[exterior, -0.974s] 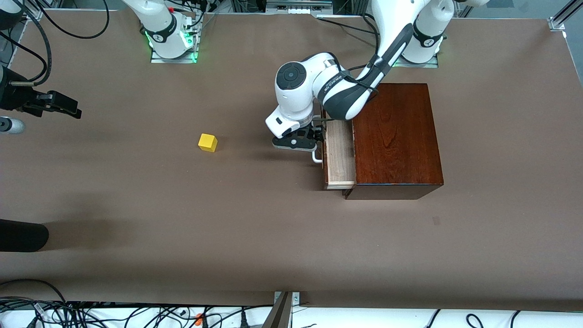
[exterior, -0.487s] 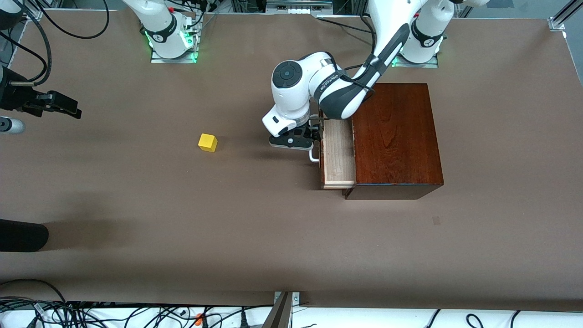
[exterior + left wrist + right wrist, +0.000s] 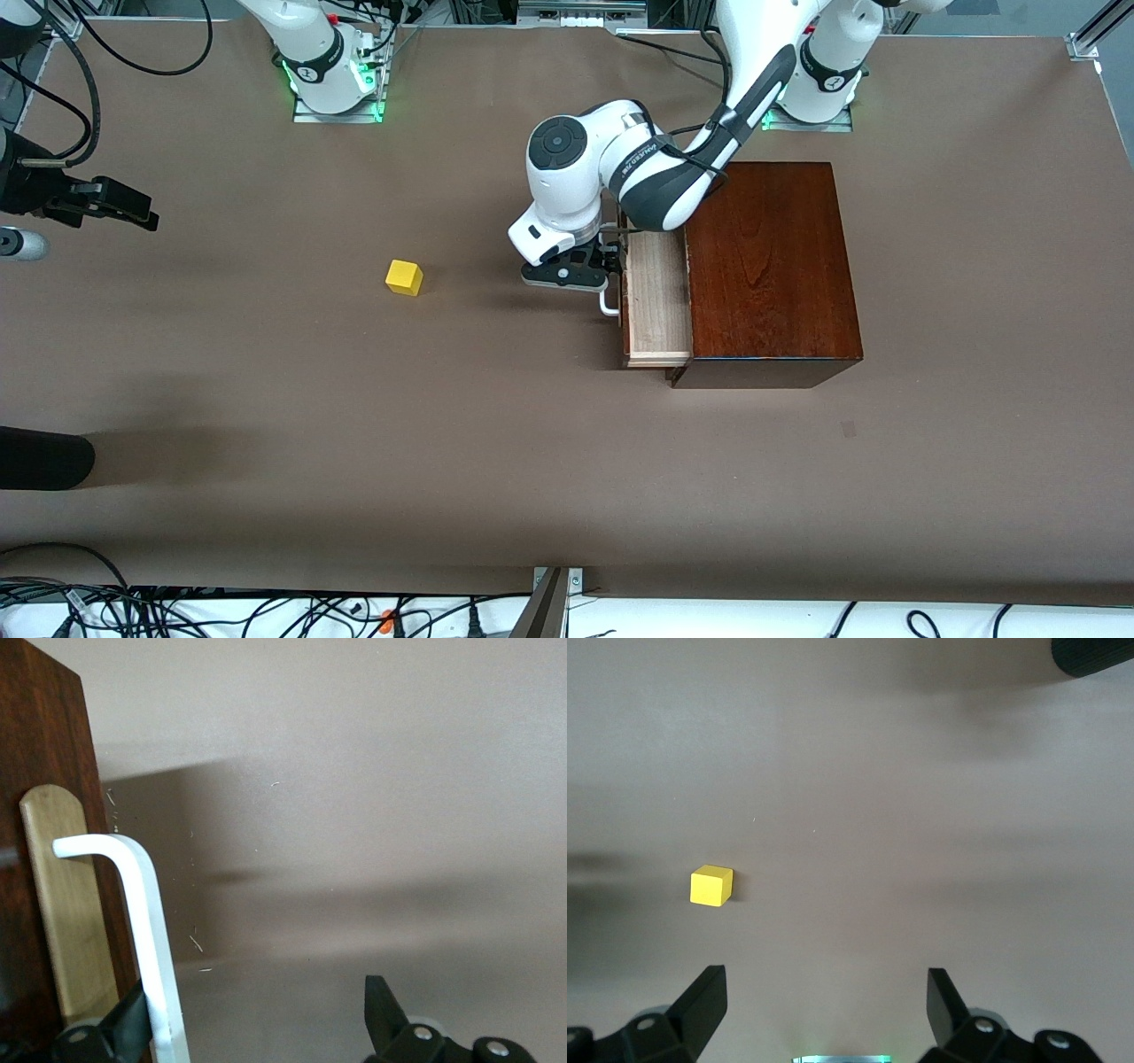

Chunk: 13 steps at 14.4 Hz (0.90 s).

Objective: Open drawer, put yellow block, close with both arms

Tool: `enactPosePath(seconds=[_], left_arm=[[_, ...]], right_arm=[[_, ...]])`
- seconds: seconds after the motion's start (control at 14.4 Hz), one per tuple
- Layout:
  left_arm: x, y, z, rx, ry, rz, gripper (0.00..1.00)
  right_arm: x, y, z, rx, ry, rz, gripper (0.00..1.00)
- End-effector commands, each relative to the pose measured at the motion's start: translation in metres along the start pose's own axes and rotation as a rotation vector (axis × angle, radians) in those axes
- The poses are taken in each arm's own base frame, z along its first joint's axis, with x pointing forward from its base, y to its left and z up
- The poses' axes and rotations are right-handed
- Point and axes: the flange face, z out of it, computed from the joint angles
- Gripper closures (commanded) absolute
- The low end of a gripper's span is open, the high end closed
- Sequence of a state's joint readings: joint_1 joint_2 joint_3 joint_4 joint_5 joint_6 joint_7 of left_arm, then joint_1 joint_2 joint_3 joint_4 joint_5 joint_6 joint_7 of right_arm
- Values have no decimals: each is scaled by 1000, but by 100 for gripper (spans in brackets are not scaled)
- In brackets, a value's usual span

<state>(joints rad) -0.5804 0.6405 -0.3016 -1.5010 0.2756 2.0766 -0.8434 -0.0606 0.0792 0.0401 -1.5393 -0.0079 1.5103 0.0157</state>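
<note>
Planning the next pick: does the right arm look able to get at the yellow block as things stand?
Probably yes. The yellow block sits alone on bare table, and the right gripper is open above the table with nothing between. The left gripper is busy at the drawer handle, well apart.

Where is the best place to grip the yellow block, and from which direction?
Take the block across two opposite flat side faces, coming straight down from above. It sits flat and alone on the table, and the open right pincer looks wider than it.

Robotics lab: bolted arm bases (image 3: 337, 84), cable tangles (image 3: 177, 607).
</note>
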Motion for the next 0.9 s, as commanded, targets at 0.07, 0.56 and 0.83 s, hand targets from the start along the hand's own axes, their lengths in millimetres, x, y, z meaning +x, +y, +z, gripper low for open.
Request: enactPosePath(seconds=[0.07,0.56,0.83], left_arm=[[-7,11,3,23,-47,-5,0],[-6,4,-23,76,-89,-18,0],[-4,-17,-96,74,-44,-46,0]], right_arm=[[2,2,-7,-5,4,-17,0],[2,3,-7,-5,6,-16,0],[3,1,-9,1,15,-10,0]])
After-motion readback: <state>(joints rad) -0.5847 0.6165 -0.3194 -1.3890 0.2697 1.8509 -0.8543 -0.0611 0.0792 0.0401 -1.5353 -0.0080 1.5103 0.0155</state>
